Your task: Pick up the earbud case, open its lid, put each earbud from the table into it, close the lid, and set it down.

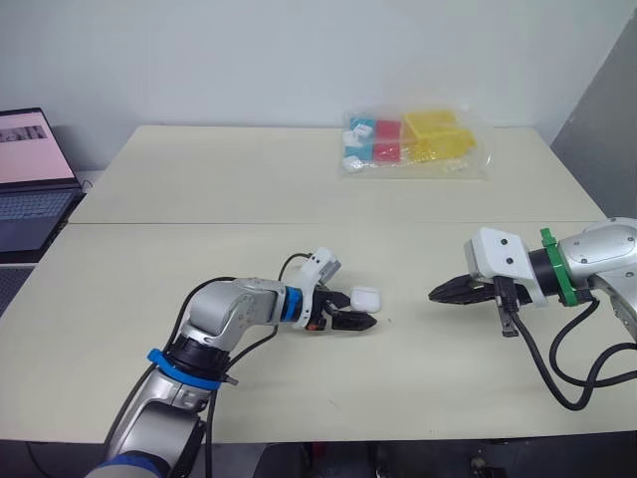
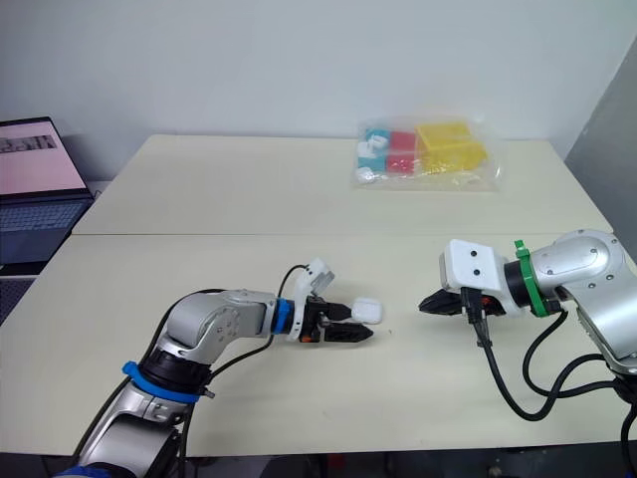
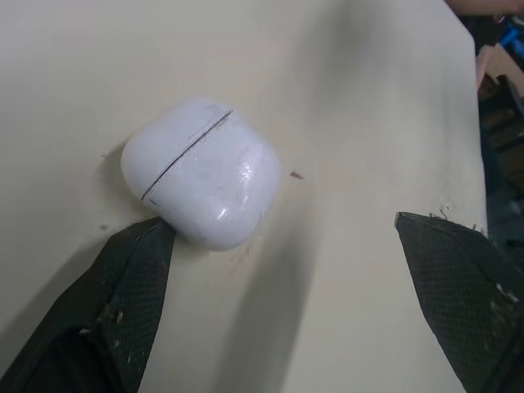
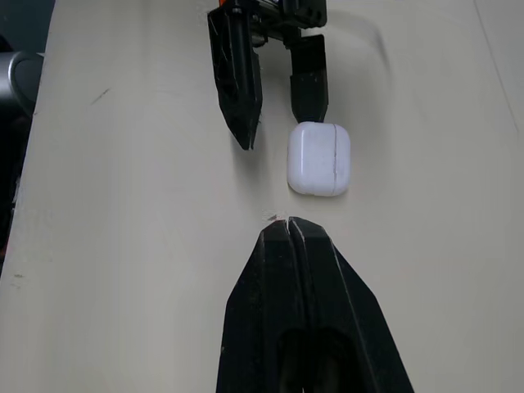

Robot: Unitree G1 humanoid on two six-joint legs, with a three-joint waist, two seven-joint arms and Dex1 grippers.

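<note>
Bench (image 1: 299,199) first, seen from the head: our left arm is bent sharply at the elbow. Its forearm lies low and points across toward the right. The left tool (image 1: 358,310) is spread wide open with nothing in its hold. The earbud case (image 1: 366,297) lies on the bench at that tool's tips, lid closed. Our right arm extends from the right side, forearm level and pointing left. The right tool (image 1: 436,295) is pressed together and empty, near the case but apart from it. A bag (image 1: 413,142) of coloured blocks lies toward the far edge, and a laptop (image 1: 30,179) sits off to the left.

From the left wrist, we see the case resting against the tip of one finger (image 3: 131,286). The other finger (image 3: 458,286) stands well apart from it.

From the right wrist, we see our closed fingers (image 4: 286,311) aimed at the case. The left tool's two open fingers lie beyond it, one touching its far side.
</note>
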